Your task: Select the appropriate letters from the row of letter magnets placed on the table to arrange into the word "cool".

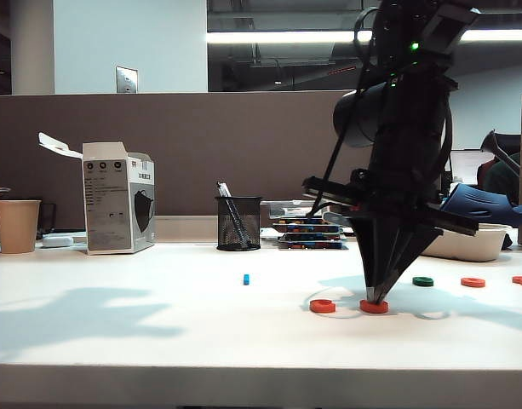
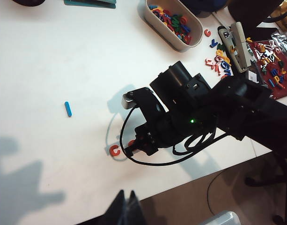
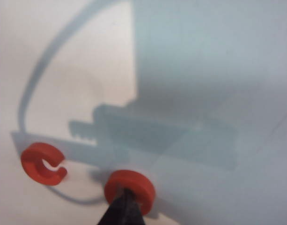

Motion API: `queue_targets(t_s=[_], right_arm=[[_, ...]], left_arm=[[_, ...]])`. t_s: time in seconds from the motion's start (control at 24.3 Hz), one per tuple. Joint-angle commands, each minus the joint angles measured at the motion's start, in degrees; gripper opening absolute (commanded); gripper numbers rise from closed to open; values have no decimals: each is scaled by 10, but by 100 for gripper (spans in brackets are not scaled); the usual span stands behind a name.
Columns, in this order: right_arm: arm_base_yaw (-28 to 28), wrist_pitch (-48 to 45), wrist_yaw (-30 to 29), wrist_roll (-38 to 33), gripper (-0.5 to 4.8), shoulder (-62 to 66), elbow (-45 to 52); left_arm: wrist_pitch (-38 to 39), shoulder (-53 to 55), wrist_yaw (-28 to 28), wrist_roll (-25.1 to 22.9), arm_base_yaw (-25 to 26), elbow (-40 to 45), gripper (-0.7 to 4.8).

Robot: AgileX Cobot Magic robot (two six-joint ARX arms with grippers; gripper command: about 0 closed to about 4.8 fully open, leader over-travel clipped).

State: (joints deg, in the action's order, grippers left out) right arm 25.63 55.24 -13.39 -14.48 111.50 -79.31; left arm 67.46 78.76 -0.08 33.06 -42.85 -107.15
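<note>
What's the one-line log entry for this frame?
right gripper: shut, tips in red O on table | red C: beside O | blue bar: unplaced | left gripper: raised, idle

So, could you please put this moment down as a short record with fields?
right gripper: shut, fingers tip-down in the hole of a red O on the table
left gripper: shut, hovering high above the table, holding nothing
red C: flat, close beside the O, not touching
blue bar: lying apart, farther back
green ring: behind the right gripper
</note>
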Motion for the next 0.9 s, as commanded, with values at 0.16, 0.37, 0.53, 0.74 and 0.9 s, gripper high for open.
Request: queue_targets(t_s=[0.16,0.37,0.53,0.74,0.9], right_arm=[[1,3,19,-8,-6,-8,13],[1,3,18,-8,-6,-38,13],[1,2,6,-7,-6,-49,13],[1,-11,29,-8,-6,-77,13],[-27,-20,89,-7,-6,-112,13]], left_arm=[[-7,-1,-1,-1,0,-2,-4],[-7,-1,-2,-1,0,-2,-4],[-7,-1,-2,-1,0,-2,-4],[-7,-1,-2,-1,0,-2,-4],[-7,-1,-2,-1,0,-2,-4]])
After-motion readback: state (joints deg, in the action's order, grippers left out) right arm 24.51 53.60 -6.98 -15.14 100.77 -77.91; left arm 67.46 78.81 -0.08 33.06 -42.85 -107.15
